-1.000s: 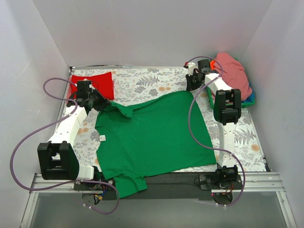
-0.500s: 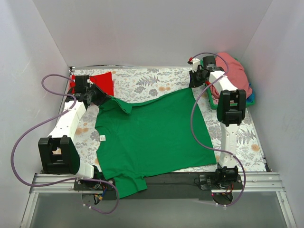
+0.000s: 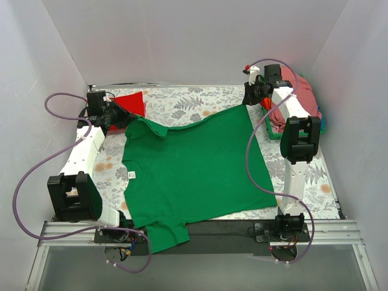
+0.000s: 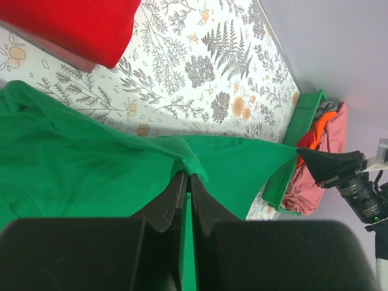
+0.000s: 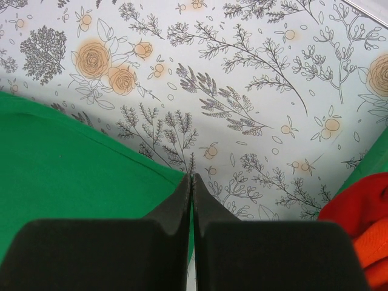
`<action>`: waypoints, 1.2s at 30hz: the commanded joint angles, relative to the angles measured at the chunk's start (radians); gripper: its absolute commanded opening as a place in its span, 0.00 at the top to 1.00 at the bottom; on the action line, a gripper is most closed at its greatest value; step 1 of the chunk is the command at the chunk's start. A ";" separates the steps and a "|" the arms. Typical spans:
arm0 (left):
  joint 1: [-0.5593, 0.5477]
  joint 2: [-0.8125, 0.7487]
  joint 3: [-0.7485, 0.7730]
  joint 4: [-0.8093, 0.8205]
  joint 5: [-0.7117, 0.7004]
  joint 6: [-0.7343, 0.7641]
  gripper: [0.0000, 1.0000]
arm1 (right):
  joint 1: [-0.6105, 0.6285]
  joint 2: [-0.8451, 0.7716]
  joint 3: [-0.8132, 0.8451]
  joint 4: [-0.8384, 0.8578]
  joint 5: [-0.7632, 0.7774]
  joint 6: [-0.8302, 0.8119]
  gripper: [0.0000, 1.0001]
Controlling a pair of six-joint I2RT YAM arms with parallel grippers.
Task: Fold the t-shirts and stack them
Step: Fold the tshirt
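The large green t-shirt [image 3: 194,170] lies spread over the floral table, its near sleeve hanging over the front edge. My left gripper [image 3: 123,119] is shut on its far-left corner, and the pinched fabric shows in the left wrist view [image 4: 189,159]. My right gripper [image 3: 248,100] is shut on its far-right corner [image 5: 182,182]. Both corners are lifted and pulled apart, so the far edge is taut. A folded red t-shirt [image 3: 130,104] lies at the far left, also in the left wrist view [image 4: 73,24]. Pink [image 3: 300,97] and orange shirts [image 5: 373,254] sit in the basket.
A green plastic basket [image 3: 276,130] holding the shirt pile stands at the far right by the wall. White walls close in the table on three sides. A black strip runs along the front edge [image 3: 230,230]. Purple cables loop from both arms.
Both grippers have moved toward the back and outward with the green shirt's far corners, stretching its far edge straighter. The left one now partly covers the red shirt.
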 commanded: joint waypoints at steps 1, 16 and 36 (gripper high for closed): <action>0.025 -0.004 0.040 0.021 0.032 -0.020 1.00 | -0.014 -0.070 -0.014 0.008 -0.022 -0.012 0.99; 0.045 -0.036 -0.046 0.027 0.078 -0.011 1.00 | -0.036 -0.199 -0.211 0.021 -0.067 -0.067 0.99; 0.045 -0.271 -0.164 -0.158 0.137 -0.003 1.00 | -0.053 -0.356 -0.458 0.050 -0.067 -0.133 0.99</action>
